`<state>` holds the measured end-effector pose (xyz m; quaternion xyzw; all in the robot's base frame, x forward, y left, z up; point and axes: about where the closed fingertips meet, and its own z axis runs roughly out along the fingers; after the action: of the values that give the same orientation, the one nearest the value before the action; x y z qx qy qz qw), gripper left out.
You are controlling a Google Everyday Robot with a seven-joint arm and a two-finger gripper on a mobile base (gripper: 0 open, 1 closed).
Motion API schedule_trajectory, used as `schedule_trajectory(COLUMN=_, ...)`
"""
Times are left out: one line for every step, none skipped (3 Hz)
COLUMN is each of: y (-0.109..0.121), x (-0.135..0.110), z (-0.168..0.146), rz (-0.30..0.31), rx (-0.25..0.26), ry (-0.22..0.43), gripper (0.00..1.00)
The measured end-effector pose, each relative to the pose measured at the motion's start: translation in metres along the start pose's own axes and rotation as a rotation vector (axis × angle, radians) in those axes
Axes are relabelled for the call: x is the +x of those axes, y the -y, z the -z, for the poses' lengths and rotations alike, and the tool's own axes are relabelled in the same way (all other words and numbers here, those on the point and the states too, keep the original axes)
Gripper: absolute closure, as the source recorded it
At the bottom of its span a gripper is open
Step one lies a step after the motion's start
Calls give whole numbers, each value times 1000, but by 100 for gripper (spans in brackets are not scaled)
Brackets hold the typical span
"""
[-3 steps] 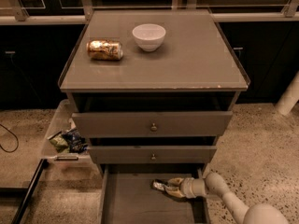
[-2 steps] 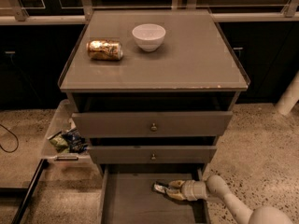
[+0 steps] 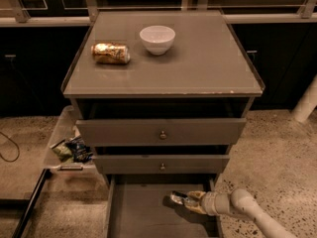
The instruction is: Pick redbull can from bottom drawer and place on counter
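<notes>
The bottom drawer (image 3: 143,214) is pulled out at the foot of the cabinet. My gripper (image 3: 187,201) reaches into it from the right, low over the drawer floor. It is shut on the redbull can (image 3: 177,198), a slim silver and dark can that sticks out to the left of the fingers, tilted and slightly above the floor, with a shadow under it. The counter (image 3: 198,63) is the flat grey-brown top of the cabinet, well above the gripper.
A gold can (image 3: 110,53) lies on its side on the counter's left, with a white bowl (image 3: 157,38) beside it. The two upper drawers (image 3: 161,133) stick out slightly above the gripper. A clear bin with snack bags (image 3: 69,148) sits left of the cabinet.
The gripper and the can have shifted slightly to the right inside the bottom drawer. Nothing on the counter has moved.
</notes>
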<state>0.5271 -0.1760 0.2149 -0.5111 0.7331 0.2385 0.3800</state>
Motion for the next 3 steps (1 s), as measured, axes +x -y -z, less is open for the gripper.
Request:
schedule_trajectory(y=10, x=-37, z=65, rz=87, rx=94, ry=-58, gripper=100)
schedule_trajectory(y=6, x=-90, z=114, rz=152, rx=141, ry=-98, gripper=100)
schedule_trajectory(y=2, x=-157, z=150, rz=247, rx=156, ry=-140, gripper=100)
